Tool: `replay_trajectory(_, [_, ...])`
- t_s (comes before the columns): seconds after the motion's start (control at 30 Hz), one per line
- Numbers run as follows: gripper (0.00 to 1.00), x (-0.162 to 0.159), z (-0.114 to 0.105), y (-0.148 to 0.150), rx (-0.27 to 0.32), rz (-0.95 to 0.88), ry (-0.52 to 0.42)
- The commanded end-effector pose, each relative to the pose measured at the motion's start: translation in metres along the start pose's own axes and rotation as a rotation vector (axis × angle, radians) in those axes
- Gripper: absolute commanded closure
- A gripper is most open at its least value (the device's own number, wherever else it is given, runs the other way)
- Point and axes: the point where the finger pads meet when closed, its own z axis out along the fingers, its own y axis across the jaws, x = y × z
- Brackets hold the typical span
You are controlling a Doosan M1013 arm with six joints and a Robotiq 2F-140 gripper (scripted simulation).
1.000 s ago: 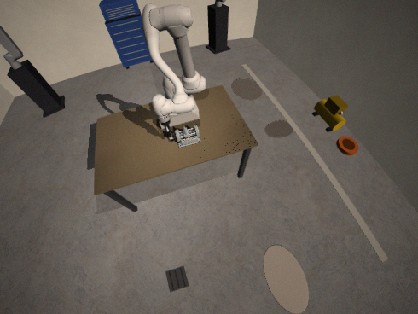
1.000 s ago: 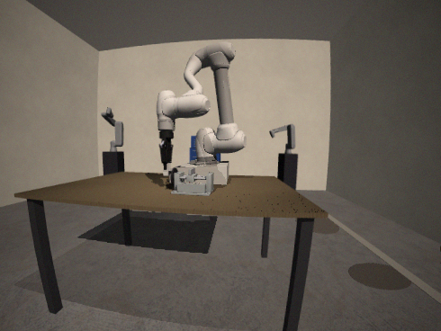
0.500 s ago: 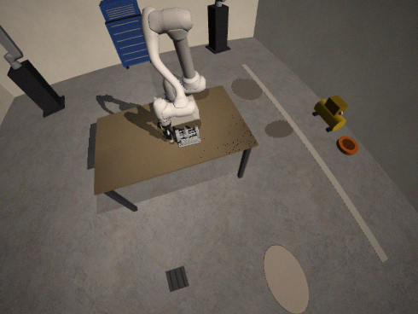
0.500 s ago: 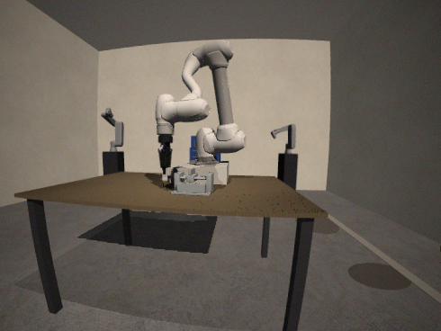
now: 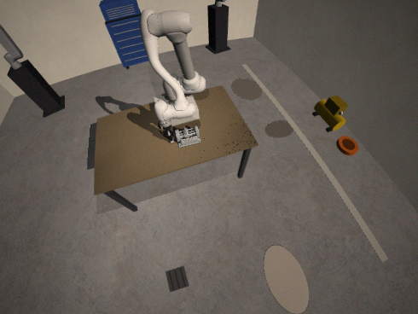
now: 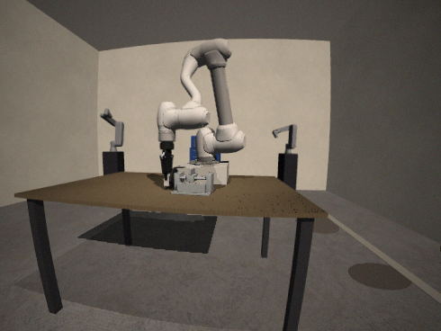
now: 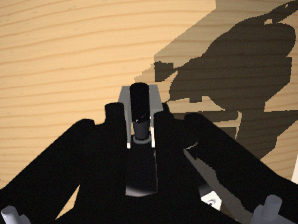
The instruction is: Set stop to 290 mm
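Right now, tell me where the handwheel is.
In the wrist view the handwheel's dark handle stands clamped in the gripper. In the exterior view that grip is at the left end of the grey stop fixture, mid-table.

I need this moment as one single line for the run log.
gripper: shut on dark cylindrical handwheel handle | grey stop fixture: on brown wooden table | release: not yet done

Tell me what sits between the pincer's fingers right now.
In the wrist view, the handwheel's dark cylindrical handle stands clamped in the pincer, with no gap showing at either finger.
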Motion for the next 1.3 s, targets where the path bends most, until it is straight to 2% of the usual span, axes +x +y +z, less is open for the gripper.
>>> replay_trajectory(0.0, [0.96, 0.0, 0.004, 0.012, -0.004, -0.002, 0.0])
replay_trajectory(0.3, [0.96, 0.0, -0.001, 0.037, -0.004, -0.002, 0.0])
replay_trajectory(0.6, [0.96, 0.0, -0.01, 0.047, -0.004, -0.002, 0.0])
replay_trajectory(1.27, [0.96, 0.0, -0.044, 0.051, -0.004, -0.002, 0.0])
